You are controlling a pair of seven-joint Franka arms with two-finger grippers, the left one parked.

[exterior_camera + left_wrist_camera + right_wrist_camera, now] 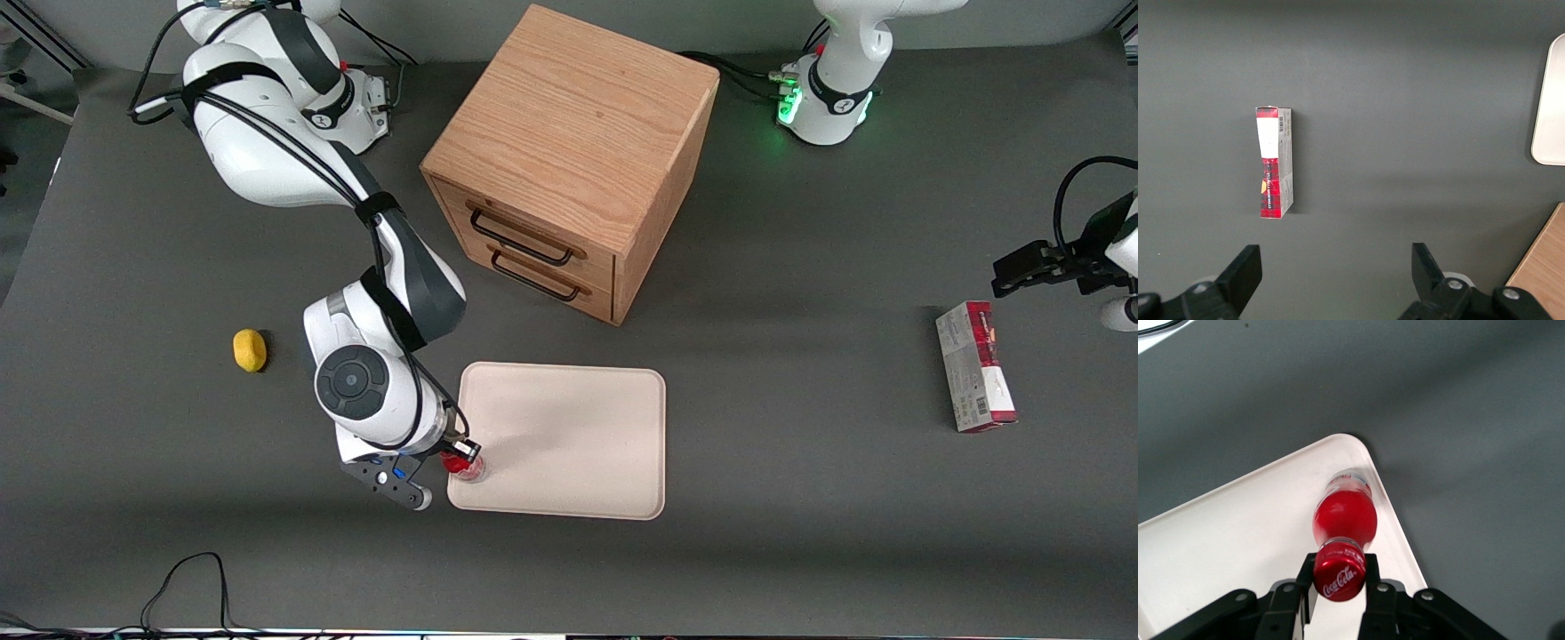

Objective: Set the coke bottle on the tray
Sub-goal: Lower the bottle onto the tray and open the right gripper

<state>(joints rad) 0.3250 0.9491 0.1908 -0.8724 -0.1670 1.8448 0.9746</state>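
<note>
Red coke bottle (1343, 520) stands upright on tray (1238, 533), cap in gripper (1339, 581) jaws.

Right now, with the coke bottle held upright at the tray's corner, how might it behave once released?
The coke bottle is tall and slim, so probably tippy. It stands close to the rim of the tray, so a nudge might topple it off. The gripper grips only its cap; it would likely roll if it fell.
</note>
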